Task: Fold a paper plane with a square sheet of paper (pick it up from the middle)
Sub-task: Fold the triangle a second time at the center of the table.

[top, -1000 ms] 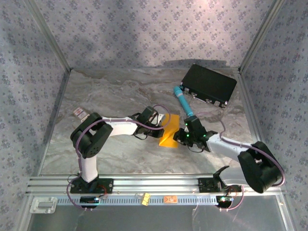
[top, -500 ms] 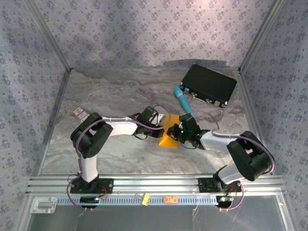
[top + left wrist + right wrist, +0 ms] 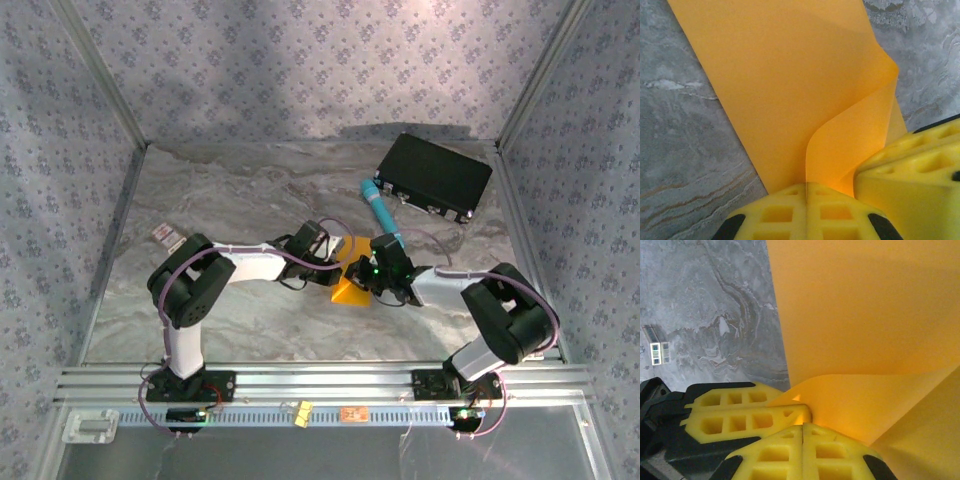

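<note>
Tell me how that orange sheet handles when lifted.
Probably floppy: the square sheet of paper curls in a soft arc where the left gripper pinches it. Likely very light: the right gripper holds a flap up by fingertips alone. Light glows through it, so it may crease easily.

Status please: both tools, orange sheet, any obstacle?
Left tool shut on sheet. Right tool shut on sheet. Sheet edge curled upward. Teal cylinder close by right tool.
</note>
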Controlling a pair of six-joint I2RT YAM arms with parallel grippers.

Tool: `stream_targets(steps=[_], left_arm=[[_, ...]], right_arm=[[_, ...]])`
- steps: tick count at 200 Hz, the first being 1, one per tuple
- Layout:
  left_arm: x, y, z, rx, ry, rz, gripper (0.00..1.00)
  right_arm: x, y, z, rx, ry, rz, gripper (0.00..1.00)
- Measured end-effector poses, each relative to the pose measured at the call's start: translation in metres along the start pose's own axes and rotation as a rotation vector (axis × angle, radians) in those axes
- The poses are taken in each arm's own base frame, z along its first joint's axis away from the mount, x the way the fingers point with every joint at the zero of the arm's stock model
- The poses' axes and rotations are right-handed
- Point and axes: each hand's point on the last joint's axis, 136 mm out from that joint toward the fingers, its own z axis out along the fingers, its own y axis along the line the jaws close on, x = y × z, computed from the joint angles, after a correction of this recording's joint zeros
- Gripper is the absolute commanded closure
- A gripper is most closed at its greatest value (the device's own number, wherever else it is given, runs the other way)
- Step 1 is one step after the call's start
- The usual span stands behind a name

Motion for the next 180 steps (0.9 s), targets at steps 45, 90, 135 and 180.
stream_targets(steps=[45, 90, 135, 180], left_arm=[[0.0, 0.0, 0.0, 0.001, -0.001, 0.001, 0.99], [0.0, 0.0, 0.0, 0.002, -0.001, 0.012, 0.99], [0.001, -0.001, 0.001, 0.01, 0.003, 0.016, 0.99], [0.001, -0.001, 0.0, 0.01, 0.004, 0.017, 0.99]], right_arm=[[0.0, -0.004, 0.0, 0.006, 0.001, 0.007, 1.0], [0.009, -0.026, 0.001, 0.04, 0.022, 0.029, 1.0], [0.003, -0.021, -0.007, 0.02, 0.005, 0.033, 1.0], [-0.019, -0.01, -0.017, -0.012, -0.048, 0.048, 0.99]])
